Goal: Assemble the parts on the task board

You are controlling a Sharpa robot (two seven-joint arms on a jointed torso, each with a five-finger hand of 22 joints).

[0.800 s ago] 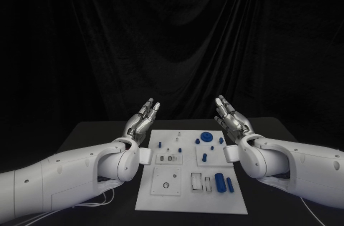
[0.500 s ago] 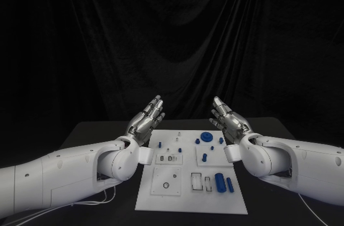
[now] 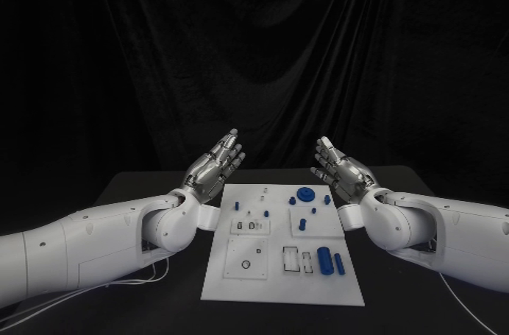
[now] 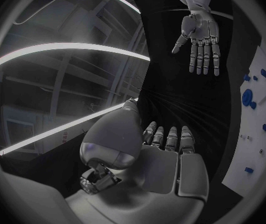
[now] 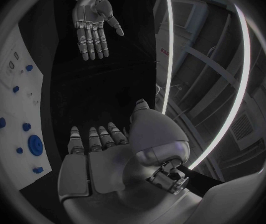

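The white task board (image 3: 273,287) lies flat in the middle of the black table. Small blue parts stand on it: a round gear-like piece (image 3: 304,196) at the far end, a large cylinder (image 3: 324,261) and a thinner one (image 3: 338,261) lying near the front right. My left hand (image 3: 215,168) is raised above the board's far left corner, palm inward, fingers straight and apart, holding nothing. My right hand (image 3: 341,171) mirrors it over the far right corner, also empty. The left wrist view shows my right hand (image 4: 200,35) across from the board (image 4: 263,149); the right wrist view shows my left hand (image 5: 92,27).
Black table (image 3: 127,195) surface surrounds the board on all sides, with a black curtain behind. White cables (image 3: 106,294) trail on the table under my left arm. Several small pegs (image 3: 261,200) stand on the board's far left section.
My left hand has lifted slightly; my right hand has stayed in about the same place. The camera has tipped a little, so the board sits slightly higher in the head view.
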